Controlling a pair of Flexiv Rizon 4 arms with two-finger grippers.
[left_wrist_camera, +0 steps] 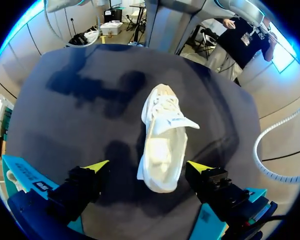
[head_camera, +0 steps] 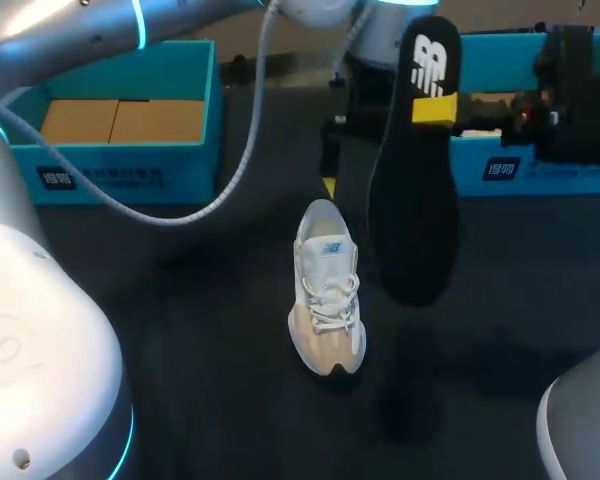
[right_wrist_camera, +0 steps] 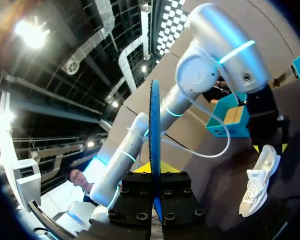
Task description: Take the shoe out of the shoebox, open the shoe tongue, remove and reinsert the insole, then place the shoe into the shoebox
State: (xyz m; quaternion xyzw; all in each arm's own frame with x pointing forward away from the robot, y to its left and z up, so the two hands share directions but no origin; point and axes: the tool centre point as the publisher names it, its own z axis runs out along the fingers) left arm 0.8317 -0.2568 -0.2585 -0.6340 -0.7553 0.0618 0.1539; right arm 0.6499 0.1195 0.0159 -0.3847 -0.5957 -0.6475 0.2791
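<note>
Dark table [head_camera: 180, 330], white shoe [head_camera: 327, 290] at centre. Left gripper [left_wrist_camera: 148, 166] wide, hovering above heel without contact. Right gripper [right_wrist_camera: 154, 172] pinching insole [head_camera: 412, 170] aloft. Risks: slipping from thin pinch; buckling at collar; shoving unheld shoe.

Light fell from overhead, moderate and fairly even. The dark surface [head_camera: 180, 330] soaked most of it up, so the black insole [head_camera: 412, 170] barely stood out against it. The white shoe [head_camera: 327, 290] shone brightly, almost washed out seen from the left wrist. Soft, blotchy shadows lay across the surface beyond it, and glare whitened the left arm [head_camera: 70, 35].
</note>
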